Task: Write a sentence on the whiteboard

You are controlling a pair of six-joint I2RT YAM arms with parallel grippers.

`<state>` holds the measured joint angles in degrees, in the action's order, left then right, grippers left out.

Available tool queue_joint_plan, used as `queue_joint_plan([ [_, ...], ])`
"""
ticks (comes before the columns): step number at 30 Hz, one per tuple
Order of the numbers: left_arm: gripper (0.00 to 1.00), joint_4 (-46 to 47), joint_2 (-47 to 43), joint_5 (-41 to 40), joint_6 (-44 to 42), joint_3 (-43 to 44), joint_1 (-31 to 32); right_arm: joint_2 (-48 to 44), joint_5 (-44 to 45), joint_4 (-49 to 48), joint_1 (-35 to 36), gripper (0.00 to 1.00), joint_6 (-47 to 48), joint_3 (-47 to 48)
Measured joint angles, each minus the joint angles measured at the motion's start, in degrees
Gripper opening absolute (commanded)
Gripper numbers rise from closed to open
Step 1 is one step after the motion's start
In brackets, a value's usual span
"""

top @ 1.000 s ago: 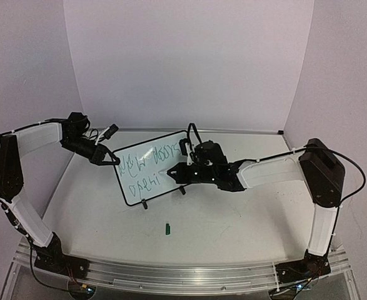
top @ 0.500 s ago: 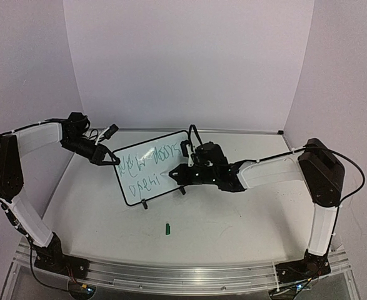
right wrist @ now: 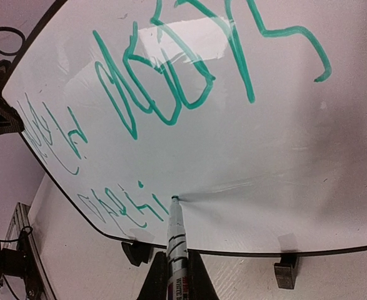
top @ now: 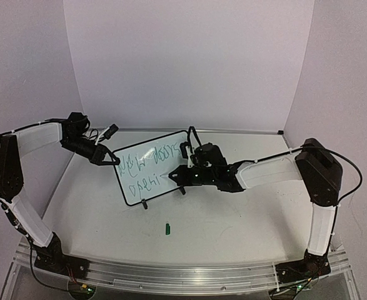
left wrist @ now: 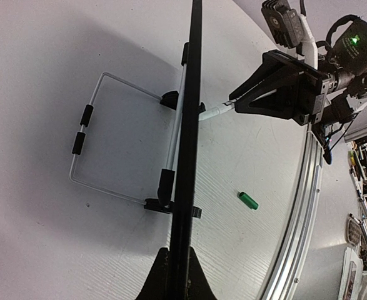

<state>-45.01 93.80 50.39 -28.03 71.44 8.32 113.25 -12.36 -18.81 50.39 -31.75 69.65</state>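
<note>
The whiteboard (top: 164,187) stands tilted on its two black feet at mid-table. The sentence (top: 147,160) runs across it in two lines of green scrawl, seen close up as the sentence (right wrist: 164,87) on the whiteboard (right wrist: 283,156). My left gripper (top: 112,159) is shut on the board's left edge; in the left wrist view the left gripper (left wrist: 177,270) pinches the edge-on black frame of the whiteboard (left wrist: 193,112). My right gripper (top: 180,174) is shut on a white marker (right wrist: 177,240). Its tip touches the board just right of the lower line. In its own view the right gripper (right wrist: 175,278) sits at the bottom edge.
A green marker cap (top: 168,229) lies on the table in front of the board, also visible as the cap (left wrist: 247,200). A wire stand (left wrist: 99,140) props the board from behind. The aluminium rail (top: 170,272) runs along the near edge.
My right gripper and the marker have slid slightly right and down the board's lower part. The left gripper and the board have not moved.
</note>
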Motion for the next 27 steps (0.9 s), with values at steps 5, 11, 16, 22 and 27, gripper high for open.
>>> queue_joint_plan([
  [5,0.00,0.00,0.00,0.00,0.00,0.00,0.00,0.00,0.00,0.11,0.00,0.00,-0.41,-0.14],
  [11,0.00,0.00,0.00,-0.02,0.00,0.00,0.00,0.00,-0.13,0.14,0.00,0.00,-0.97,-2.53],
  [16,0.00,0.00,0.00,-0.02,0.00,0.00,0.00,0.00,-0.17,0.23,0.00,0.00,-1.29,-3.48],
  [22,0.00,0.00,0.00,-0.02,0.00,0.00,0.00,0.00,-0.42,0.11,0.00,0.00,-1.29,-3.41],
  [27,0.00,0.00,0.00,-0.02,0.00,0.00,0.00,0.00,-0.39,0.12,0.00,0.00,-1.27,-2.51],
])
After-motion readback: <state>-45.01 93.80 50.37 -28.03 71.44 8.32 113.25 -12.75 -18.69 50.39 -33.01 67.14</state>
